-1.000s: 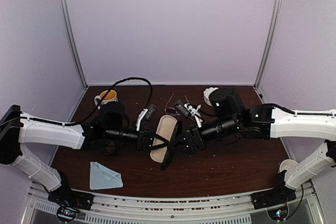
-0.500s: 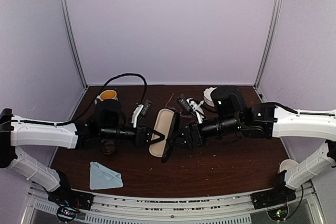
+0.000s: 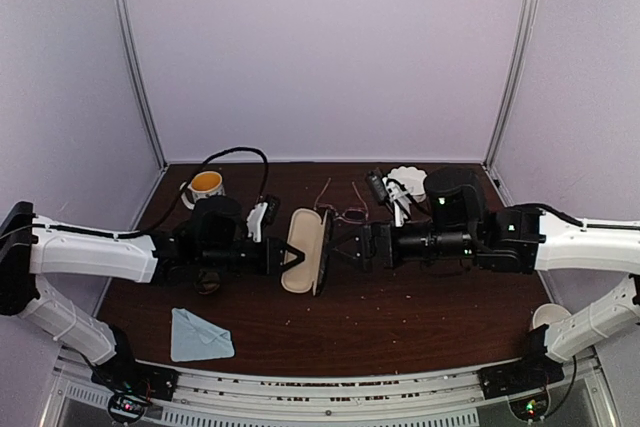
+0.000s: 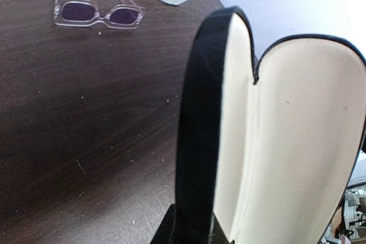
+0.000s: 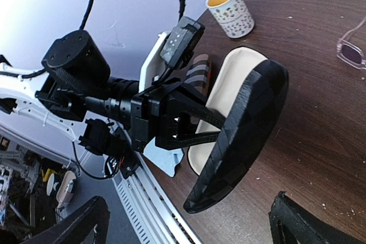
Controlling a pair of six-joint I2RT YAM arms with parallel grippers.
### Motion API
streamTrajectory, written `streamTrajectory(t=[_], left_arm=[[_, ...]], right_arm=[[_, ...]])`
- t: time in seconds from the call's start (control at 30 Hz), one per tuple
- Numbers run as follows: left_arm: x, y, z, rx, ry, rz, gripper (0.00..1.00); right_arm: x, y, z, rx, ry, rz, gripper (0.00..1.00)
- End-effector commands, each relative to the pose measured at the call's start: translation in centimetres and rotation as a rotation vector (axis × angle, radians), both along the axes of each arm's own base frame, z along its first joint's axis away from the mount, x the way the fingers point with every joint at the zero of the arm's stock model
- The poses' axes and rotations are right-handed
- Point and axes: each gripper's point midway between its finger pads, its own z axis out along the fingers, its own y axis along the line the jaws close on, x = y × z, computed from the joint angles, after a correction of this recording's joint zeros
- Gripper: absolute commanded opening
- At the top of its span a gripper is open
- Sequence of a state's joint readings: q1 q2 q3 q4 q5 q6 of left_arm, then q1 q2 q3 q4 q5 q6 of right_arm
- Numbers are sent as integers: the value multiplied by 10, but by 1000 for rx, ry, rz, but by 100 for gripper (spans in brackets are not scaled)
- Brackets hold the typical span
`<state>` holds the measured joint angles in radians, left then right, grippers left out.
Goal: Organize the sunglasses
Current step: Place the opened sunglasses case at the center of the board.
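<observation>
Step in hand: case opening, judged done. Left hand (image 3: 283,257) is clamped on the rim of the black case (image 3: 305,242), which gapes open mid-bench with its cream lining showing. Right hand (image 3: 345,247) is spread wide and empty, just beside the case lid. Pink sunglasses (image 3: 341,214) lie with arms unfolded toward the far edge of the bench (image 3: 420,307), apart from both hands. Dark pair not made out. Next, as judged: right hand takes the pink frame and lays it in the lining while left steadies the case.
</observation>
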<state>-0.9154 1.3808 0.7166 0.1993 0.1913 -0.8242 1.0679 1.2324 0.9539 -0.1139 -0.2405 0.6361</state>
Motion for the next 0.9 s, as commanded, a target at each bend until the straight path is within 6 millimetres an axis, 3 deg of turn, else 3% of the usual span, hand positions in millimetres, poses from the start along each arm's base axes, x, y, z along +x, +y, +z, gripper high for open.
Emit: streamTrajectory(t=[0.0,0.3,0.6,0.87], left_arm=[[27,-6,6,-61,54,142,11],[46,-35,-47,-43,203,186,11],[44,-49,-109,-23,328,180,14],[41,-43,-134,8,376,207,19]], right_arm=[[20,-24,-17,-42,28,-198,100],[32,-58,-70,-208,118,-385,100],[33,-64,-90,-288,132,-412,100],[36,-59,-100,-352,125,-395,100]])
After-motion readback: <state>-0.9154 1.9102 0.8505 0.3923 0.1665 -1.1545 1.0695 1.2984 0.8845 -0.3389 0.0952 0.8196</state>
